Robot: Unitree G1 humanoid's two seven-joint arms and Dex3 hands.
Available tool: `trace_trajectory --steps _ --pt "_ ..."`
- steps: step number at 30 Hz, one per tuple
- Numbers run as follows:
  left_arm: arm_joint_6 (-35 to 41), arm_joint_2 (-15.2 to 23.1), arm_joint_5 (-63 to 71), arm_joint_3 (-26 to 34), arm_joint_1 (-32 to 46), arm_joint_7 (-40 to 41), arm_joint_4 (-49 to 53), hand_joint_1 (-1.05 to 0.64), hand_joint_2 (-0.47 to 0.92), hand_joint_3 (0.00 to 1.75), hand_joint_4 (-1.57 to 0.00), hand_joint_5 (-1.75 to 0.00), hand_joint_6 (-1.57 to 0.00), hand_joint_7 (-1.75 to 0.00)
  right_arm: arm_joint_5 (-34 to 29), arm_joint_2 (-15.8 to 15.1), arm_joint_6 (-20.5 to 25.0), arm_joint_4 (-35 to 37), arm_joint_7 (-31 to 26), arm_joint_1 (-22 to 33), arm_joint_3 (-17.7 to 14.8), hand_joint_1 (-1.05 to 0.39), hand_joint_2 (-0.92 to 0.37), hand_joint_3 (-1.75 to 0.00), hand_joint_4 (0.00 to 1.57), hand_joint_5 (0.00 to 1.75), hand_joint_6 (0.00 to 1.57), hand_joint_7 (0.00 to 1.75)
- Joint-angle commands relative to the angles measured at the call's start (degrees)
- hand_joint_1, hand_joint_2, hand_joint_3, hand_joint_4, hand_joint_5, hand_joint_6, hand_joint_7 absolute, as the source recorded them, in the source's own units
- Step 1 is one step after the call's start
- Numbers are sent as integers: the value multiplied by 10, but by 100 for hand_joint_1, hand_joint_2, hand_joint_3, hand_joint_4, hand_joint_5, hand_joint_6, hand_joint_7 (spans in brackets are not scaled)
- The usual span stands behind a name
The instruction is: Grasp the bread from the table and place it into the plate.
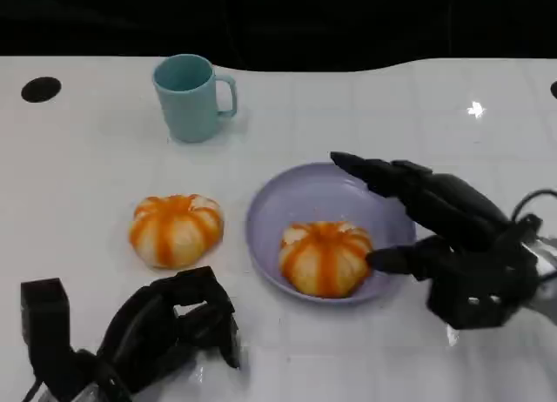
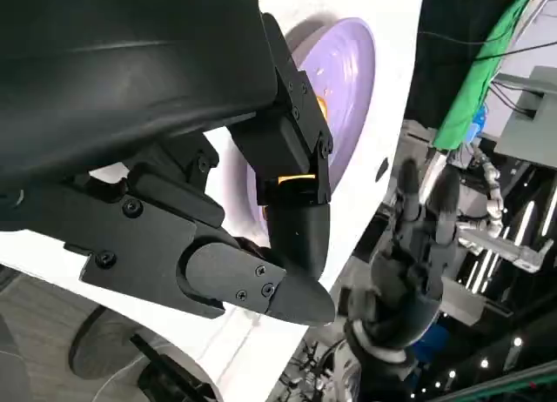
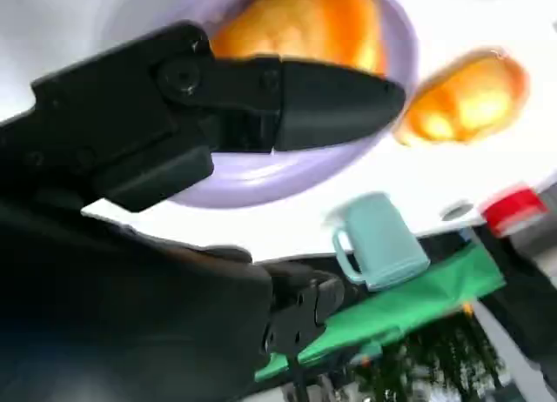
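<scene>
One orange-striped round bread (image 1: 176, 230) lies on the white table, left of the purple plate (image 1: 287, 197). A second bread (image 1: 324, 257) sits inside the plate at its front. My right hand (image 1: 444, 237) is at the plate's right side. Its fingers are spread above the rim and the thumb tip is close to the bread in the plate, holding nothing. My left hand (image 1: 170, 328) is low near the table's front edge, in front of the loose bread and apart from it, with nothing in it. The right wrist view shows the plate (image 3: 261, 171) with its bread (image 3: 305, 23), and the loose bread (image 3: 466, 102) beyond.
A teal mug (image 1: 190, 96) stands at the back left, well behind the loose bread. A black round hole (image 1: 40, 89) marks the table's far left. The left wrist view shows the plate (image 2: 348, 80) and my right hand (image 2: 418, 263) past it.
</scene>
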Motion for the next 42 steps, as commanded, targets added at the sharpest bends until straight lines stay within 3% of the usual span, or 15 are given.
trace_trajectory --steps 1,2,4,5,8,9,13,15,18,23,31,42 --pt "-3 3 3 1 13 5 2 -69 89 1 -96 -144 -94 -104 150 6 -49 -27 109 69 -56 -105 -92 -41 0 136 7 70" --pt "-4 2 2 1 13 5 3 -69 89 1 -95 -144 -94 -104 189 12 -53 -35 140 84 -67 -105 -92 -37 11 142 10 95" --pt "-4 2 0 2 11 2 5 -69 89 1 -94 -144 -93 -105 247 24 -52 -58 183 116 -87 -105 -92 -35 47 130 30 108" --pt "-3 2 -1 3 10 2 5 -70 89 0 -94 -145 -93 -105 266 28 -50 -68 198 126 -94 -105 -92 -33 69 116 45 105" --pt "-3 2 -1 4 8 4 5 -70 89 0 -95 -145 -94 -104 317 50 -59 -83 237 151 -120 -105 -92 -32 103 106 66 100" --pt "-5 2 -1 4 7 3 6 -70 89 0 -95 -145 -94 -104 333 58 -61 -86 247 159 -129 -105 -92 -32 114 103 80 95" --pt "-6 4 1 4 4 3 11 -71 90 0 -94 -145 -94 -105 404 86 -11 -120 299 200 -161 -105 -92 -26 130 102 114 88" --pt "-5 4 1 5 4 7 11 -72 90 0 -95 -145 -94 -105 443 98 41 -155 328 224 -171 -105 -92 -16 144 88 138 61" --pt "-6 3 0 8 4 10 11 -71 89 0 -95 -145 -94 -103 462 105 98 -200 347 256 -181 -105 -92 -11 154 75 154 38" --pt "2 7 -6 13 0 -1 17 -70 90 0 -96 -144 -96 -101 467 121 144 -221 369 281 -197 -105 -92 -8 157 73 157 42" --pt "0 16 -6 17 -7 -12 28 -73 88 0 -98 -144 -97 -104 451 142 150 -195 385 284 -221 -105 -91 -2 157 79 157 50" --pt "-8 13 3 12 0 -6 23 -73 87 0 -98 -141 -98 -101 450 147 160 -172 411 270 -242 -105 -89 0 157 79 157 50"
